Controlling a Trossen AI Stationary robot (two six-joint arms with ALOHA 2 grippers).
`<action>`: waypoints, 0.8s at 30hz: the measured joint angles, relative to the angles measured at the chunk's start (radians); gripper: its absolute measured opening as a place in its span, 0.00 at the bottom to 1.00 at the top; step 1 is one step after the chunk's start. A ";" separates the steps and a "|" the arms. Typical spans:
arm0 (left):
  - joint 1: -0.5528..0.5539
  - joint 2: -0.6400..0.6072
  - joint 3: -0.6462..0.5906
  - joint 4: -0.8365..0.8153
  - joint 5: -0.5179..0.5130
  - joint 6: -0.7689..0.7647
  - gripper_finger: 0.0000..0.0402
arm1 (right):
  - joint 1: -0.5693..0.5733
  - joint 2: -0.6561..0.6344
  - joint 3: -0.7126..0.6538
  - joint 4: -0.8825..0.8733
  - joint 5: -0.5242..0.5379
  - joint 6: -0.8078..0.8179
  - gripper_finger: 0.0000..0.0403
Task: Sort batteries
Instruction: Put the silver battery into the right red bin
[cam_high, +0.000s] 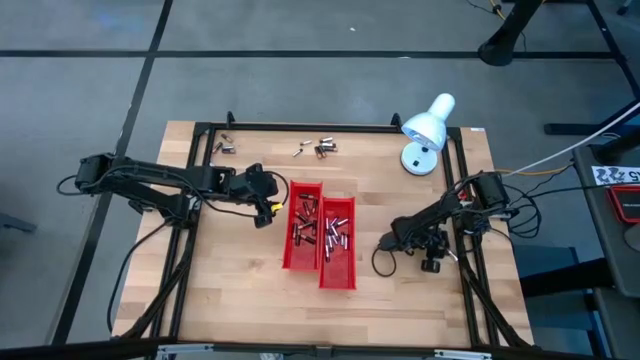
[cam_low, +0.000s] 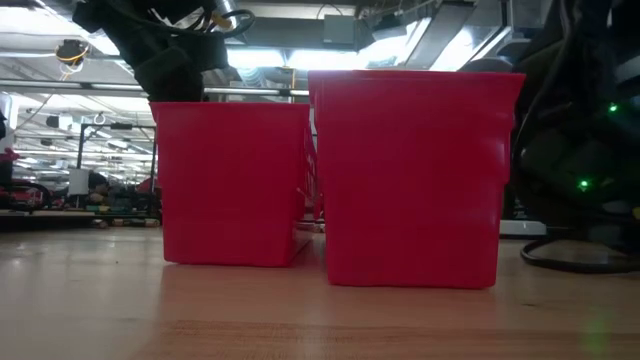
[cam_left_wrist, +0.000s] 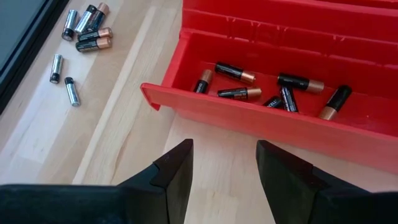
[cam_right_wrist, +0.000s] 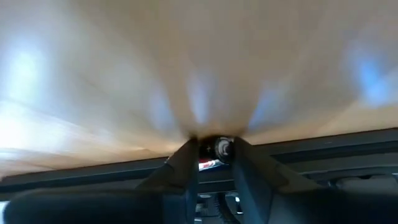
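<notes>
Batteries (cam_high: 322, 232) lie mostly in two red trays (cam_high: 303, 262) at mid-counter, dark-and-copper cells in the left tray (cam_left_wrist: 261, 127); a loose cluster (cam_left_wrist: 87, 28) sits near the counter's (cam_high: 250, 310) far edge, well apart from the trays. Left gripper (cam_left_wrist: 224, 165) hovers just beside the left tray's outer wall, its fingers (cam_left_wrist: 177, 171) parted and holding nothing. Right gripper (cam_right_wrist: 214, 149) rests low near the counter's right edge, and we see a small round-ended thing between its fingers (cam_right_wrist: 186, 165); we cannot tell whether it is a battery or firmly clenched. Risks as we judge them: a shallow pinch lets the cylinder roll off the counter; a low left fingertip nudges the tray; cells land in the wrong tray. Lamp (cam_high: 425, 130) stands at the back right.
</notes>
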 joint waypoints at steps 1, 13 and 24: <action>0.000 0.000 0.000 -0.002 0.000 -0.002 0.41 | 0.000 0.000 0.007 0.000 -0.003 0.013 0.21; 0.000 0.000 0.000 -0.026 0.000 -0.006 0.41 | -0.001 -0.002 0.013 -0.003 -0.027 0.075 0.41; 0.000 0.000 0.000 -0.030 0.000 0.001 0.41 | -0.001 -0.007 -0.028 0.055 -0.165 0.118 0.48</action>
